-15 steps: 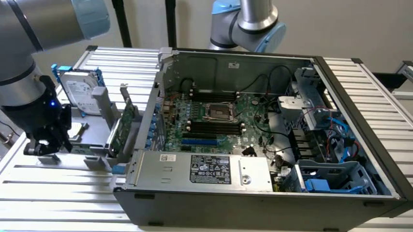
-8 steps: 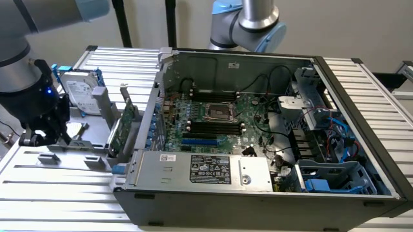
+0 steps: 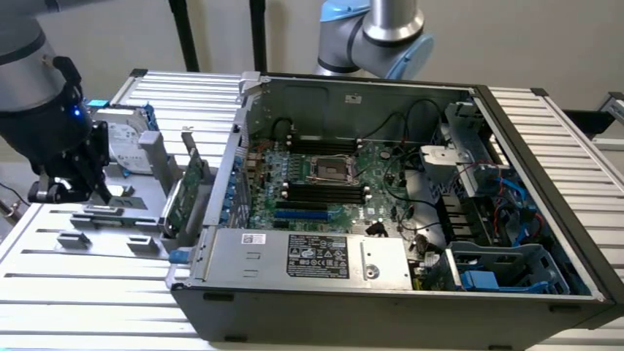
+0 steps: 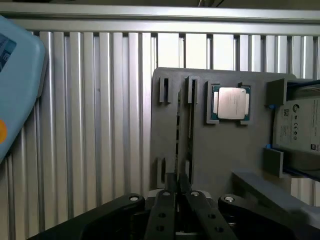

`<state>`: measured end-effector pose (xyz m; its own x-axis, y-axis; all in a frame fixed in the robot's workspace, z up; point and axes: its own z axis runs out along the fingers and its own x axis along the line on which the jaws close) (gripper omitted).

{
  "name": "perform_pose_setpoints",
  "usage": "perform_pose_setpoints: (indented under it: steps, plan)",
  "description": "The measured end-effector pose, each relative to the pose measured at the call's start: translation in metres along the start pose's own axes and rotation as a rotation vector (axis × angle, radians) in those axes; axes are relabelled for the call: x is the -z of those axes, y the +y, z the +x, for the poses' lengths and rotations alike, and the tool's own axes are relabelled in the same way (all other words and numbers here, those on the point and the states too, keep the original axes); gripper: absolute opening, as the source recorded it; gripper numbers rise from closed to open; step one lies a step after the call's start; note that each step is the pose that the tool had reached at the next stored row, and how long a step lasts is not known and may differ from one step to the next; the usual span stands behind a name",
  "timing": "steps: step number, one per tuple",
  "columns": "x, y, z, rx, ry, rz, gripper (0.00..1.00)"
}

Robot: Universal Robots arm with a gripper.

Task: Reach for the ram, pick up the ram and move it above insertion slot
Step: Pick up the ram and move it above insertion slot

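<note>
Gripping ram (image 4: 184,130) edge-on in narrowly closed hand (image 4: 178,186) over gray holder (image 4: 225,160), exterior view's left of computer case (image 3: 390,311); not yet above motherboard slots (image 3: 322,193).

plain pale wall (image 3: 546,44) behind; ribbed aluminium table (image 3: 88,292) below; black upright poles (image 3: 183,33) at back

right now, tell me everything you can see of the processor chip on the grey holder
The processor chip is a flat square with a dull silver metal lid. The lid sits on a green-blue board, which shows as a thin rim around it. The chip lies flat with its lid towards the wrist camera, seated in a raised grey frame on the grey holder plate. Only that frame touches it. A hard drive sits beside it on the same plate, not touching it.
</note>
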<state>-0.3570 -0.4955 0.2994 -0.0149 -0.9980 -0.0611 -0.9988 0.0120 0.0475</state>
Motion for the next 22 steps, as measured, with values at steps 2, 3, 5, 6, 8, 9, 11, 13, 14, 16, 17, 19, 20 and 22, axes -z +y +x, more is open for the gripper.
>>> perform_pose_setpoints:
  steps: [2, 3, 5, 6, 8, 9, 11, 13, 14, 16, 17, 19, 20, 22]
  plan:
    - [0.0082, -0.0048, -0.001, 0.002, -0.0035, -0.0001, 0.14]
    - [0.0125, -0.0074, -0.001, 0.004, -0.0052, -0.0003, 0.14]
    - [0.0211, -0.0124, -0.001, 0.006, -0.0088, -0.0004, 0.14]
    - [0.0254, -0.015, -0.002, 0.008, -0.0105, -0.0006, 0.14]
    - [0.0337, -0.0199, -0.002, 0.01, -0.0141, -0.0007, 0.14]
    - [0.0379, -0.0224, -0.003, 0.012, -0.0158, -0.0009, 0.14]
    - [0.0463, -0.0274, -0.003, 0.014, -0.0195, -0.001, 0.14]
    - [0.0545, -0.0324, -0.004, 0.017, -0.0232, -0.0013, 0.14]
    - [0.0584, -0.0349, -0.004, 0.018, -0.0249, -0.0015, 0.14]
    - [0.066, -0.0402, -0.005, 0.021, -0.0289, -0.0015, 0.14]
    - [0.0698, -0.0428, -0.005, 0.023, -0.0308, -0.0016, 0.14]
    - [0.0776, -0.0484, -0.005, 0.025, -0.0348, -0.0019, 0.14]
    - [0.0814, -0.0512, -0.006, 0.026, -0.0368, -0.002, 0.14]
    - [0.0887, -0.0574, -0.006, 0.029, -0.0411, -0.0021, 0.14]
